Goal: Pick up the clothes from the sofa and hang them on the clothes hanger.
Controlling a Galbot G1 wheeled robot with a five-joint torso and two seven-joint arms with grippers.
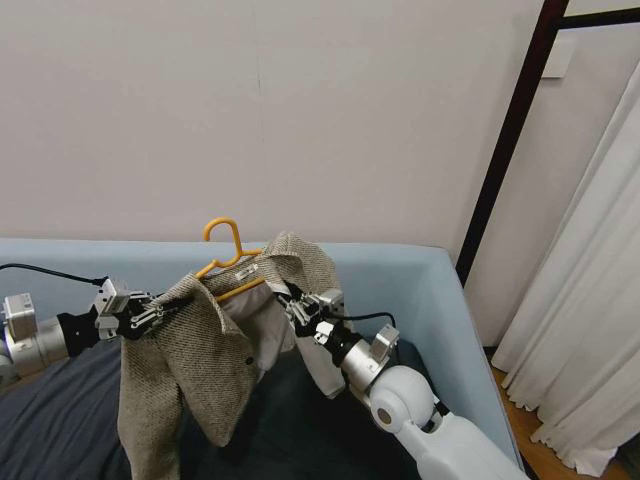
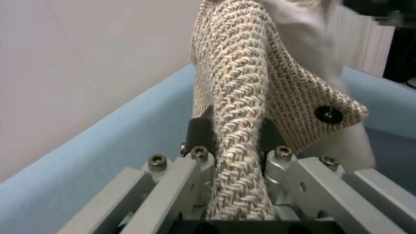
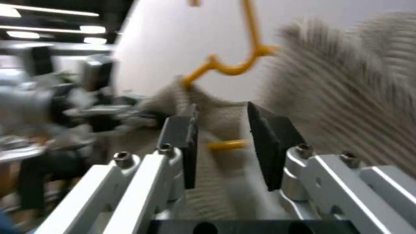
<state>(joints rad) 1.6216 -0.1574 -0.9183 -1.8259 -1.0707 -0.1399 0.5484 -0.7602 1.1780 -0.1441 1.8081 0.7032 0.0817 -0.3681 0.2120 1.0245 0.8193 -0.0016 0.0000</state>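
A tweed jacket (image 1: 200, 350) hangs draped over an orange hanger (image 1: 239, 243), and everything else is easiest to place from that hanger. Its hook stands free in the air, caught on nothing, so jacket and hanger are being carried between the two arms rather than hung.

On the robot's left of the hanger, the left pincer (image 1: 148, 318) is pressed together on a rolled edge of the tweed at the shoulder. It seems to hold the cloth out sideways so that the shoulder stays spread over the hanger's arm instead of sliding off. Below the hanger on that side, the front panel with its dark button (image 2: 328, 114) dangles loose.

Just under the hanger's other shoulder sits the right pincer (image 1: 298, 303). Its pads stand apart, with the orange bar and pale lining showing in the gap, and I cannot see them biting on either.

Beneath the hanger lies the pale blue sofa (image 1: 420, 290), which the jacket's upper part has cleared. High up and well off to the hanger's right rises a dark upright pole (image 1: 510, 130), likely the rack, so the hanging itself looks not yet done.
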